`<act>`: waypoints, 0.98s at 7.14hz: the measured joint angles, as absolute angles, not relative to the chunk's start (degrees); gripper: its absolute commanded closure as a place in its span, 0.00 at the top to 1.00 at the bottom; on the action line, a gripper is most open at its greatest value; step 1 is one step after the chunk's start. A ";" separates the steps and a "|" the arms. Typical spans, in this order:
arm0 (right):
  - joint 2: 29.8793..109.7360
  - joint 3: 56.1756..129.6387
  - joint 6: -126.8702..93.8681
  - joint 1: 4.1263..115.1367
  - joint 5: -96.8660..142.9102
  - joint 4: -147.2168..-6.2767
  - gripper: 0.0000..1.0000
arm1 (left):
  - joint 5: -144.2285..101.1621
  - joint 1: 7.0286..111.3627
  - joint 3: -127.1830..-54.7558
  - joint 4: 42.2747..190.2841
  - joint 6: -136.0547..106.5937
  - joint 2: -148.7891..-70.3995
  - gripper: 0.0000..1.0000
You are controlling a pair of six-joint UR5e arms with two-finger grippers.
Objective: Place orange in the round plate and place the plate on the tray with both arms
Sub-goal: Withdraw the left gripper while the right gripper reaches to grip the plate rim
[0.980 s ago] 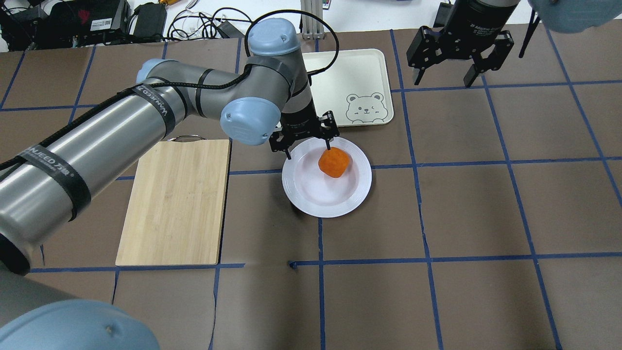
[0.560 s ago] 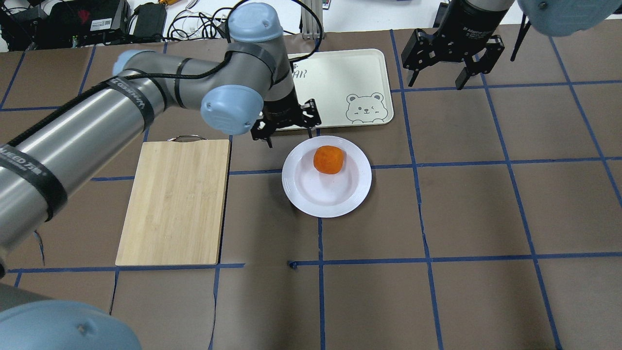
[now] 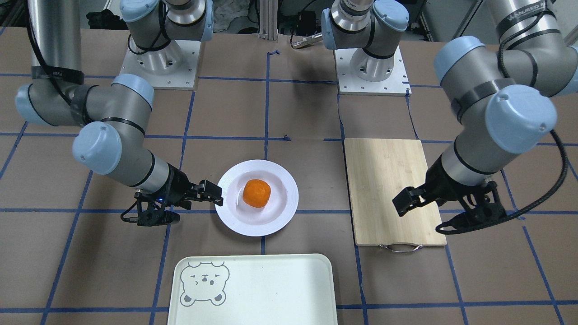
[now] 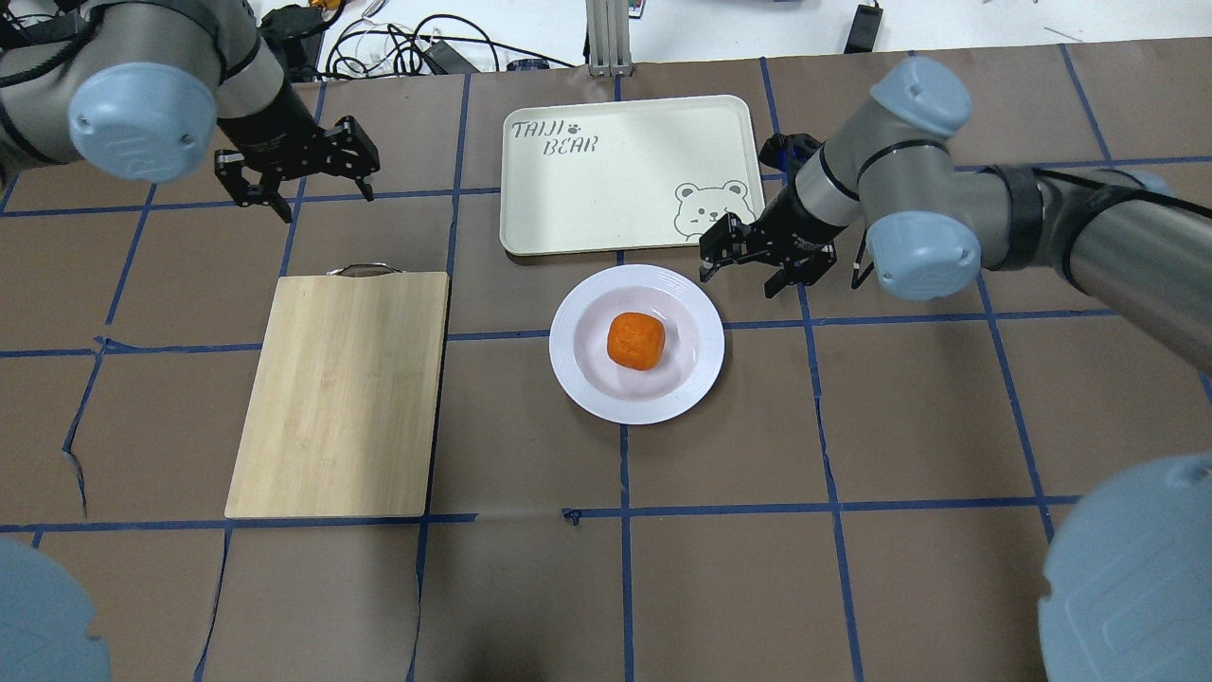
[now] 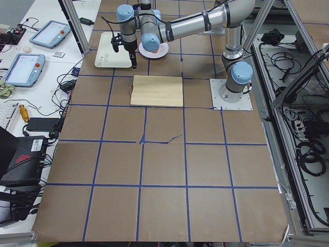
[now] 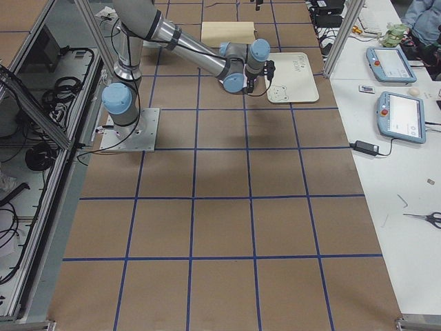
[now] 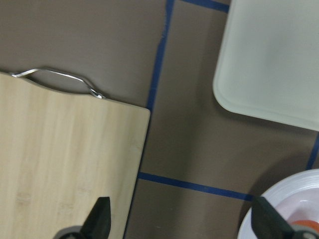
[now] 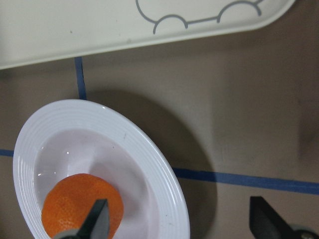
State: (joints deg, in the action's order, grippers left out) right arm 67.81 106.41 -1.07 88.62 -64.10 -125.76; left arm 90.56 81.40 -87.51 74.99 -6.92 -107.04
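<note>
The orange (image 4: 635, 340) lies in the middle of the round plate (image 4: 578, 374), which rests on the table just in front of the tray (image 4: 606, 189). My right gripper (image 4: 739, 282) is open at the plate's rim on the right side. In the right wrist view the plate's rim (image 8: 172, 199) lies between its fingers, the orange behind the left one. My left gripper (image 4: 322, 201) is open and holds nothing, hovering beyond the cutting board's handle end, far from the plate. The front view shows both, with the left gripper (image 3: 422, 217) and the right gripper (image 3: 196, 208) either side of the plate (image 3: 282, 207).
A wooden cutting board (image 4: 341, 393) with a metal handle lies left of the plate. Cables and boxes (image 4: 398, 47) crowd the table's far edge. The left wrist view shows the board (image 7: 65, 164) and a tray corner (image 7: 274, 64).
My left gripper drew away from the plate toward the far left. My right arm came down from the far right to the plate's rim. The orange stayed in the plate.
</note>
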 measured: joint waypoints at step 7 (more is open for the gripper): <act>65.11 113.70 -2.31 89.75 -58.33 -134.85 0.91 | 96.85 82.71 -87.47 81.98 -5.83 -102.33 1.00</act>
